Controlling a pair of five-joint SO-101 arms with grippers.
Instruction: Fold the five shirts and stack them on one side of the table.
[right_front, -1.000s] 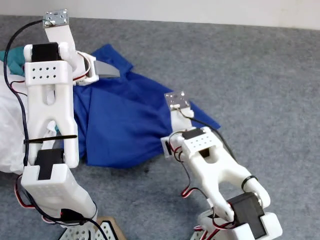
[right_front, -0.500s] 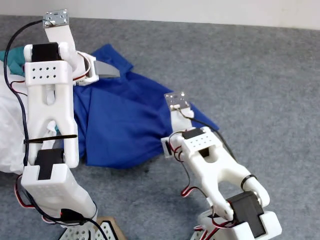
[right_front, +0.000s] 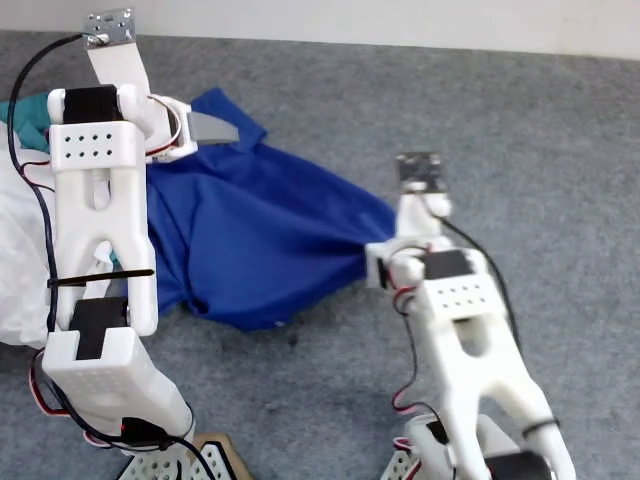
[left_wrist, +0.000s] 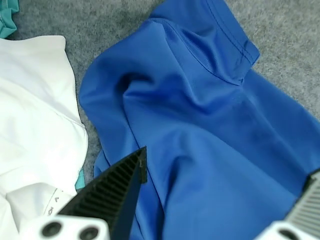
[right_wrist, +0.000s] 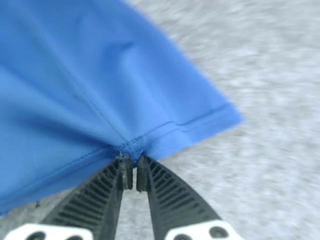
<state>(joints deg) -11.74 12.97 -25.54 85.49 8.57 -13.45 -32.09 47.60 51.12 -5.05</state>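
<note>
Grey, felt-like tabletop (right_front: 520, 130) all round, and here's where it stands. The right end effector (right_wrist: 130, 172) is clamped tight on the hem of the blue shirt (right_front: 260, 240), with the cloth bunching into a pinch right at the tips. From that grip the whole shirt lies off to the left, fanning wider as it goes, so its long axis runs from the pinched near-right corner up toward the far left. At that far-left end hangs the left end effector (left_wrist: 225, 170), spread wide, holding nothing, poised above the wrinkled upper part of the shirt, near a sleeve. So each arm has its own end: right owns the hem, left is nearer the top. I'd judge that any stretch or fold has to work along that diagonal line between them. Further left again, touching the blue edge, sits the white shirt (left_wrist: 35, 100), and a teal shirt (right_front: 25, 115) peeks out at the far-left corner, both of them unfolded.
</note>
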